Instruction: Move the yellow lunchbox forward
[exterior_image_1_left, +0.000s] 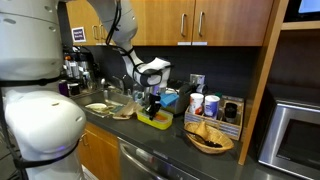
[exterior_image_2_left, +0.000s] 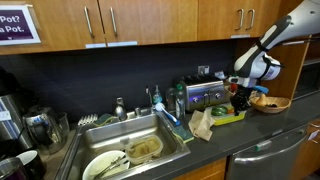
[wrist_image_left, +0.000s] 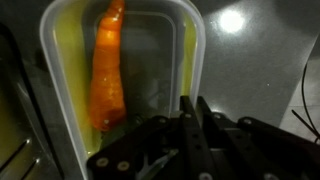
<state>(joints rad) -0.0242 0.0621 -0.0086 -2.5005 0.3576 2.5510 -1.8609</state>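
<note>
Here, in an exterior view, the yellow lunchbox (exterior_image_1_left: 156, 121) is sitting on the countertop (exterior_image_1_left: 172, 142), partway between its back and front edges, and the gripper (exterior_image_1_left: 152, 103) is hanging directly over it. In both exterior views the gripper is reaching down onto the box. In the wrist view, the box's long axis is running up the picture away from the gripper (wrist_image_left: 195, 106). The jaws are standing close together astride one long wall. They are pinching it.
</note>
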